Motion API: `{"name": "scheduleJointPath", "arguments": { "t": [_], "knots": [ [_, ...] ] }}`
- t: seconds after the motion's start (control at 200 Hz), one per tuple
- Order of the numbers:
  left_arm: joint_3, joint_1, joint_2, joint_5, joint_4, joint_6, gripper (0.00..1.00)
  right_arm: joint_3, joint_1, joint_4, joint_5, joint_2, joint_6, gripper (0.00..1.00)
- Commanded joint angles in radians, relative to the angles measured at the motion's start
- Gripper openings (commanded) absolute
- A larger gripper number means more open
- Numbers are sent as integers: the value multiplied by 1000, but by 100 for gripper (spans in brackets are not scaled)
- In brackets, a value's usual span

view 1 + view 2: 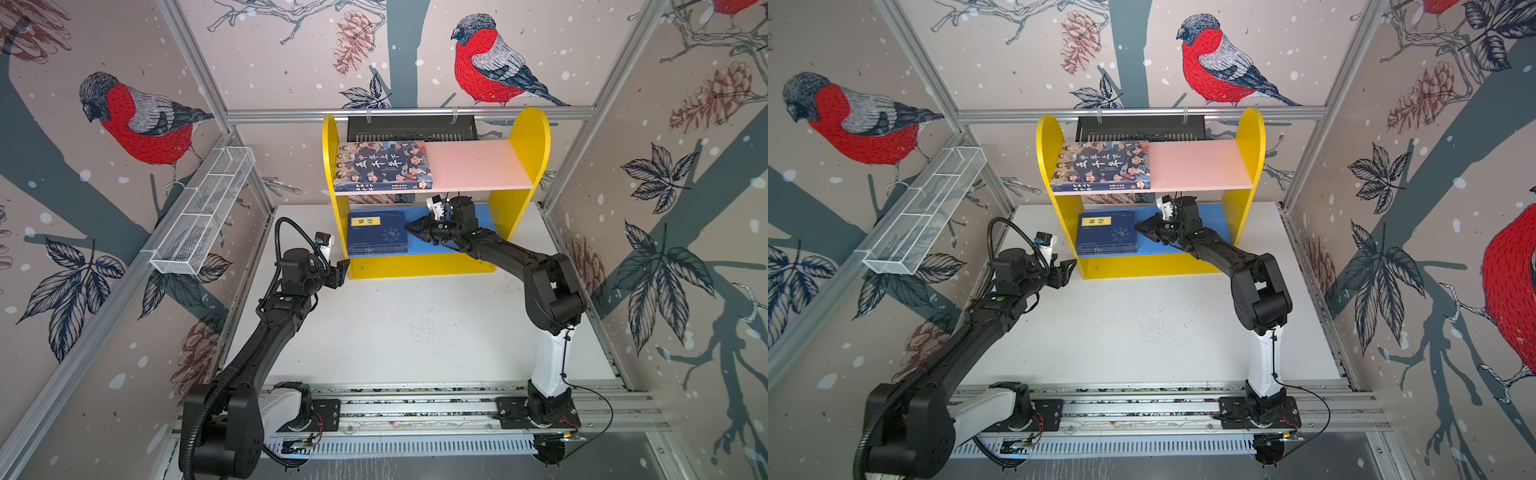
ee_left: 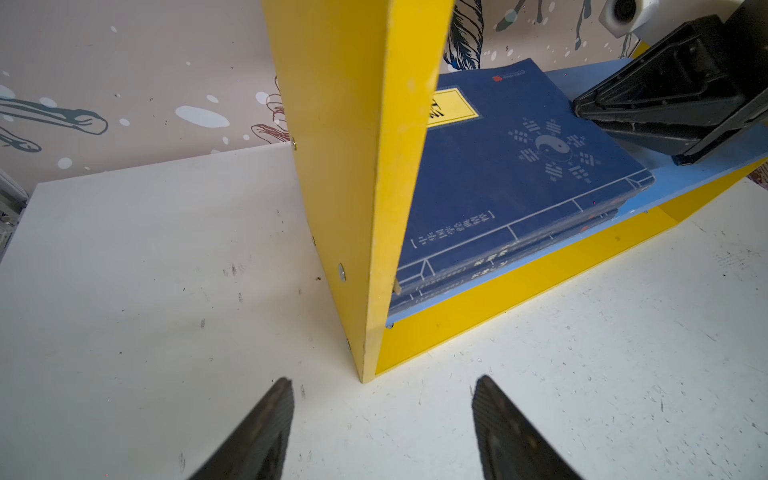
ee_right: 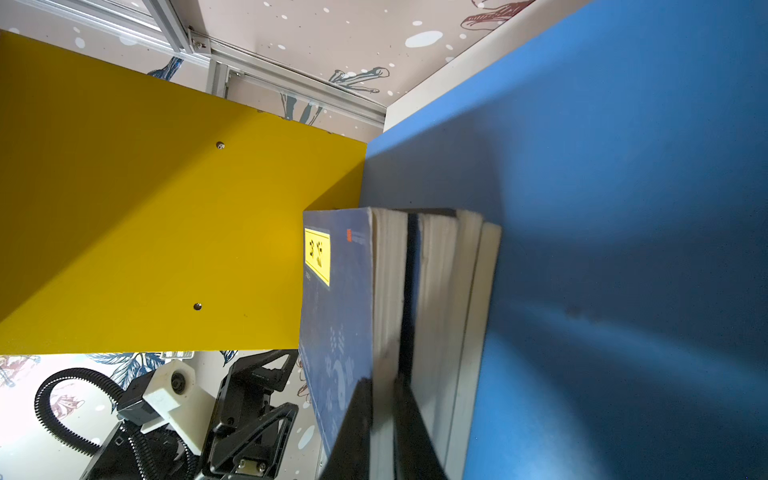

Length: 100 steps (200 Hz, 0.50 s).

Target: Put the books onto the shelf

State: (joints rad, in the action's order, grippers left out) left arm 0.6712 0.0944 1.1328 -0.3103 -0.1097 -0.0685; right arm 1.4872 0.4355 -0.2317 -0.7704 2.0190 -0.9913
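1. Evidently almost done: the big picture book [image 1: 382, 164] lies on the left of the shelf's [image 1: 530, 137] pink board [image 1: 478, 166].
2. The blue books [image 1: 376, 235] are stacked on the left of the blue board [image 1: 490, 220]. The right gripper [image 1: 409, 227] is closed on the right edge of the top one.
3. The left gripper [image 1: 343, 270] hangs open and empty near the shelf's left front corner. Letting go seems the only step left.
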Motion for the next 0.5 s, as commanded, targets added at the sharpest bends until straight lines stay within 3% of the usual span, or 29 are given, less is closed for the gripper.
{"name": "scheduleJointPath", "arguments": {
  "t": [0.0,0.255,0.495],
  "knots": [
    [-9,3,3,7,-75,-22,69,14,5,-29,8,1,1,13],
    [-21,5,18,26,-122,2,69,35,5,-8,7,6,13,17],
    [-2,5,47,44,-130,16,69,26,3,14,16,-7,31,34]
  ]
}}
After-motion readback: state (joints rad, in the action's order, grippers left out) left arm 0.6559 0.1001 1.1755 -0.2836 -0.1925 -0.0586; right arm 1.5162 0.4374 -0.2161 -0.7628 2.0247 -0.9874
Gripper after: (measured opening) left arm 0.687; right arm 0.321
